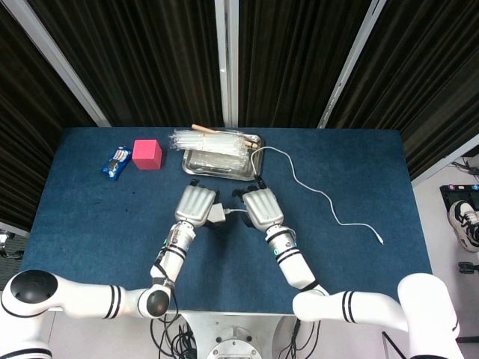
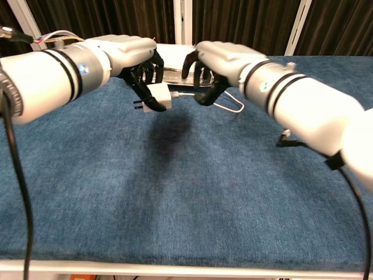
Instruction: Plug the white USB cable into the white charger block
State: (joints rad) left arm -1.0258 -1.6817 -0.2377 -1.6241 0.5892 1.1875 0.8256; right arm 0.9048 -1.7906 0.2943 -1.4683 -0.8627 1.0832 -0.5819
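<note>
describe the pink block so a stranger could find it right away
Look at the blue table, toward its far left corner. There the pink block sits just right of a small blue packet and left of the metal tray. It is the only bright pink, cube-shaped thing there.

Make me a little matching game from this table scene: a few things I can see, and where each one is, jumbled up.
Things:
1. pink cube
2. white charger block
3. metal tray
4. free cable end

Places:
A. lying on the blue cloth at the far right
B. held in the left hand
C. beside the blue snack packet
D. at the back centre, holding clear bags

Pairs: 1-C, 2-B, 3-D, 4-A
</note>
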